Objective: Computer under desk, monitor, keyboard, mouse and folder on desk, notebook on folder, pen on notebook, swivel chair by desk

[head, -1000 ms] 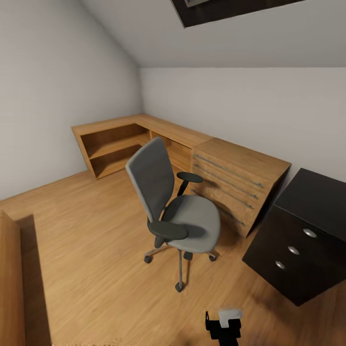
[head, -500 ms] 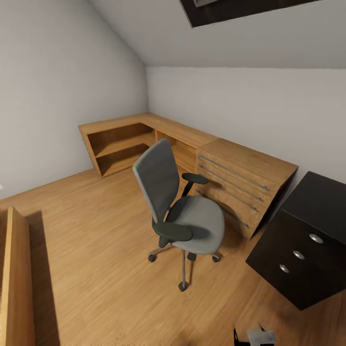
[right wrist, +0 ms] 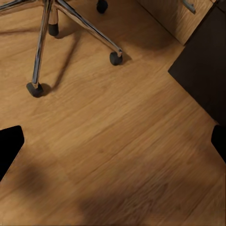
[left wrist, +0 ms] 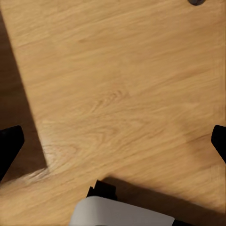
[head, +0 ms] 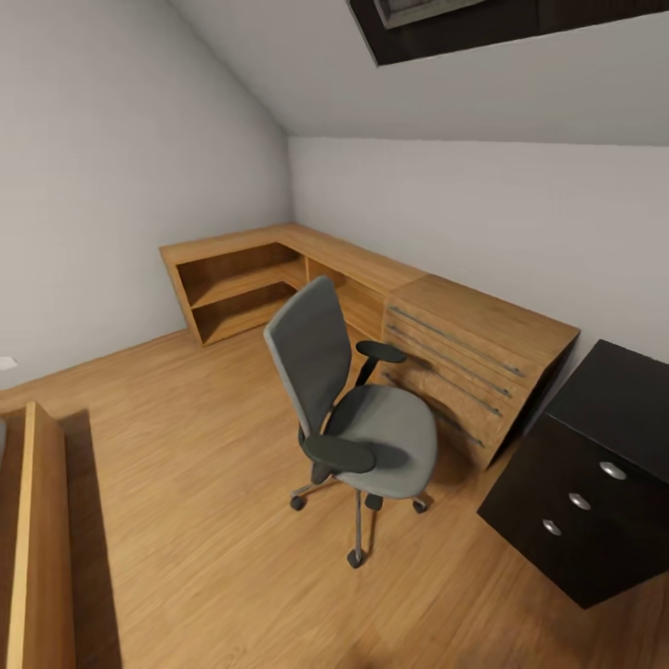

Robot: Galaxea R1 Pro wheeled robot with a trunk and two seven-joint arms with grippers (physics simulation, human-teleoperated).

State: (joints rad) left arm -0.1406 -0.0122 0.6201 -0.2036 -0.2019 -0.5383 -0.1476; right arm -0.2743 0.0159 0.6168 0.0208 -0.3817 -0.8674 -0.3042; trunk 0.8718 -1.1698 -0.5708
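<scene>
The wooden floor spreads across the head view, and against the far walls runs a light wooden corner unit with open shelves, ending in a chest with long bar handles. At the right edge stands the desk — its glossy black tabletop and dark drawer front with three round silver knobs. Between the chest and the viewer stands the swivel chair, upright on the floor, just beside the chest and near the desk: tall grey back, grey seat with nothing on it, black armrests, chrome legs on castors. The right wrist view shows what the head view hides — the chrome base close up, three black castors touching the boards, and a dark corner of the desk. There the right hand is spread wide, holding nothing. The left hand is equally wide open and empty over bare floor.
</scene>
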